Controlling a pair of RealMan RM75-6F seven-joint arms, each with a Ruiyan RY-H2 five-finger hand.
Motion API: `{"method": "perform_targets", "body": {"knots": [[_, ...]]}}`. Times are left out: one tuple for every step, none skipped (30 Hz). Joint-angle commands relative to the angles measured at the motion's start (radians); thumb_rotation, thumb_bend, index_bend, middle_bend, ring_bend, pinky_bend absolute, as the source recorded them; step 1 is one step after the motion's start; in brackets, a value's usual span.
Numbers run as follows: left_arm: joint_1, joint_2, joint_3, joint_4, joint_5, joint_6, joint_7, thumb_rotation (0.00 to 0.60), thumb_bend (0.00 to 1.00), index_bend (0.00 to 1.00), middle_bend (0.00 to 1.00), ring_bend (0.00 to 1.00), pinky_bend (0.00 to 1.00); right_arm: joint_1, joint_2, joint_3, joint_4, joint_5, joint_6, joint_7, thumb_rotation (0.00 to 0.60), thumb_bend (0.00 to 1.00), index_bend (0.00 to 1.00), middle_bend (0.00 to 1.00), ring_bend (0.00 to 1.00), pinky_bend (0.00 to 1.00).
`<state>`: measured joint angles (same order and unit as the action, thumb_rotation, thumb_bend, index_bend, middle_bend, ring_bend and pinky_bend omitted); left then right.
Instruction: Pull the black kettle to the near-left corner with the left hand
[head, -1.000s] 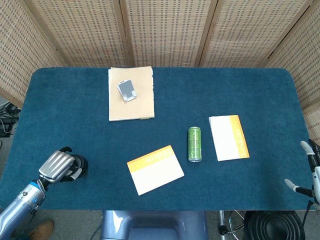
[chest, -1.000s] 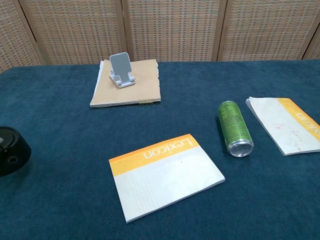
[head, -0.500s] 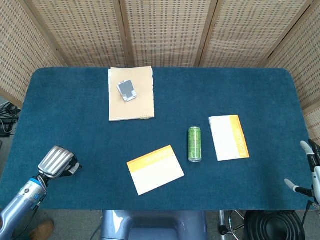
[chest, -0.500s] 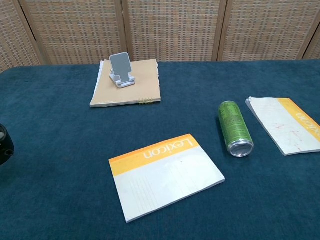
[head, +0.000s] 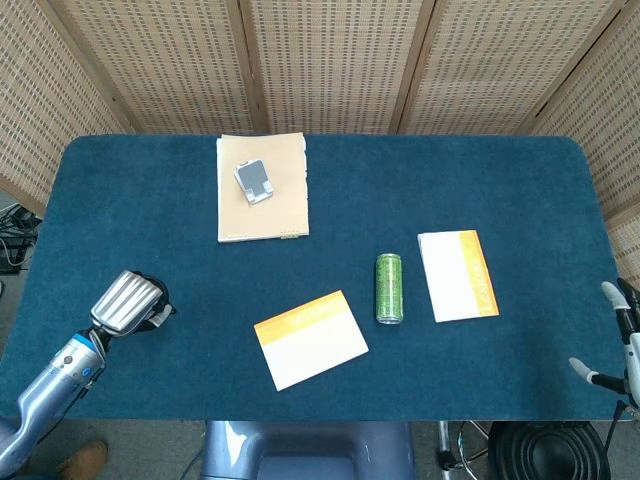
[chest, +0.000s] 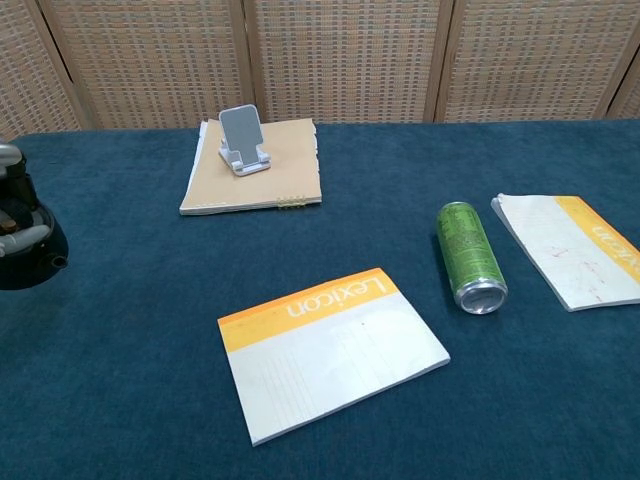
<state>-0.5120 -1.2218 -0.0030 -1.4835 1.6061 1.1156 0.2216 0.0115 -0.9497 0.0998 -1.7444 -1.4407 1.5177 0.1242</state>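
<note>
The black kettle (chest: 24, 255) is seen at the near-left part of the blue-covered desk (head: 330, 180), close to its left edge and short of the front edge. In the head view it is almost wholly covered by the left hand (head: 128, 303), whose silver back faces the camera and whose fingers are curled down over the dark body. In the chest view pale fingers (chest: 22, 238) are laid across the top and side of the kettle at the left border of the picture. The kettle appears to be gripped by that hand, though the contact itself is hidden by the back of the hand and cut off by the frame edge.

The right hand (head: 612, 340) is held over the right edge of the desk, near its front corner. Nothing is held in it, and its pale fingers are seen spread apart.

Elsewhere on the desk, a tan notebook (head: 262, 186) is laid toward the far side, and a small grey phone stand (chest: 243, 139) is set on it. A white pad with an orange band (head: 310, 339) is placed near the front middle. A green can (head: 388, 288) is laid on its side just to the right of it, and a second orange-edged pad (head: 457, 275) is found beside the can.
</note>
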Motion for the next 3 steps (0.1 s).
{"method": "perform_targets", "body": {"knots": [[-0.010,-0.007,-0.012,0.011,0.001,0.005,-0.014,0.514,1.00,1.00,1.00,0.88,0.75,0.000,0.001,0.000,0.000,0.001,0.000,0.002,0.600,0.00,0.00,0.00,0.00,0.00],[-0.013,-0.008,-0.015,0.013,0.001,0.007,-0.022,0.514,1.00,1.00,1.00,0.88,0.75,0.000,0.001,0.001,0.000,0.001,0.000,0.003,0.600,0.00,0.00,0.00,0.00,0.00],[-0.015,-0.009,-0.018,0.015,0.003,0.011,-0.028,0.514,1.00,1.00,1.00,0.88,0.75,0.000,0.001,0.001,0.001,0.002,0.000,0.003,0.600,0.00,0.00,0.00,0.00,0.00]]}}
